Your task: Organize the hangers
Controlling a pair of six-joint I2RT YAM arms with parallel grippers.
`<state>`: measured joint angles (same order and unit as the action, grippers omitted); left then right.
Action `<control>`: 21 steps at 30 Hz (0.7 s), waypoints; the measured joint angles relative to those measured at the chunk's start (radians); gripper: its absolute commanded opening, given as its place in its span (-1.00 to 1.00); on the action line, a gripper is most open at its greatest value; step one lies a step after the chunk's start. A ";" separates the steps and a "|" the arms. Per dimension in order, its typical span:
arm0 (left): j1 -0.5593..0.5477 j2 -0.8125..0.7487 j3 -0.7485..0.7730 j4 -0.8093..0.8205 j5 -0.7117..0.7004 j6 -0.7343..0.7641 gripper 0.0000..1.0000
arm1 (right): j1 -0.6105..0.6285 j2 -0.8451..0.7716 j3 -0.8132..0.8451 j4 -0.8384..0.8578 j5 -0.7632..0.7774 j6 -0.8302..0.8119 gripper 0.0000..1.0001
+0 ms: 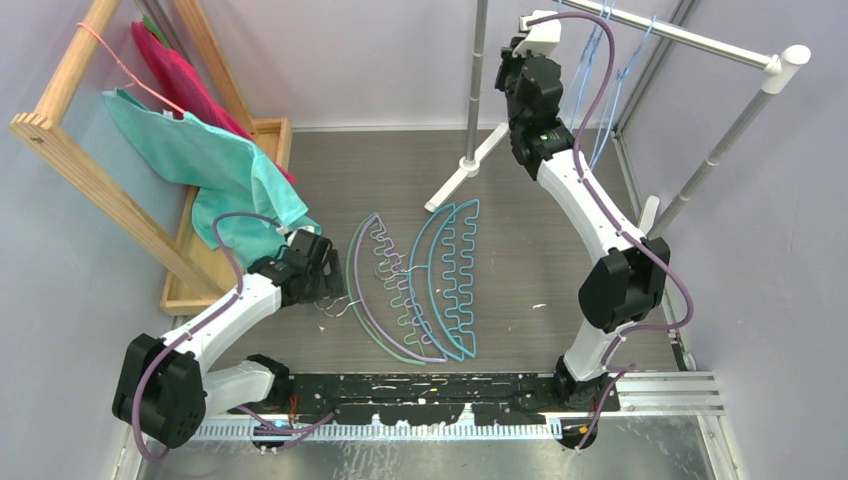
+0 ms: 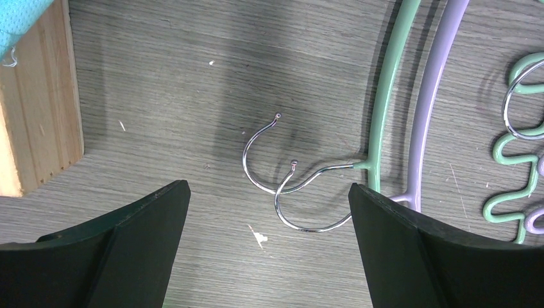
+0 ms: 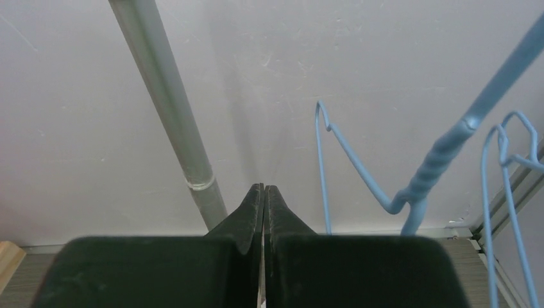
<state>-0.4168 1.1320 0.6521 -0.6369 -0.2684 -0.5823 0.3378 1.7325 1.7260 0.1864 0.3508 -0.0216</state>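
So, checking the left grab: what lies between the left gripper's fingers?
Two crossed metal hooks of the green hanger and lilac hanger, in left wrist view.

Top view: bright, even overhead light, only faint soft shadows on the tabletop point(image 1: 520, 250). Left wrist: wood grain sharp, a broad soft shadow down the middle, small glints on the metal hooks point(image 2: 282, 190). Right wrist: pale wall point(image 3: 77, 96) flat, low contrast; nearest blue hanger point(image 3: 442, 151) slightly soft.

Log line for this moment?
left gripper: open above hanger hooks | right gripper: shut, empty, near blue hangers | arched hangers: on table
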 measured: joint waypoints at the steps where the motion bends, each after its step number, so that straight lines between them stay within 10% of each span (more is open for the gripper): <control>1: 0.000 0.000 0.000 0.000 0.001 0.000 0.96 | 0.000 0.002 0.003 -0.001 0.006 -0.001 -0.98; 21: 0.000 -0.003 0.000 0.000 0.003 0.000 0.96 | -0.013 0.042 -0.193 0.460 0.478 -0.303 -0.99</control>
<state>-0.4168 1.1294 0.6521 -0.6365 -0.2649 -0.5823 0.3244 1.7741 1.5333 0.6468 0.8291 -0.3244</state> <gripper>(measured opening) 0.980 0.029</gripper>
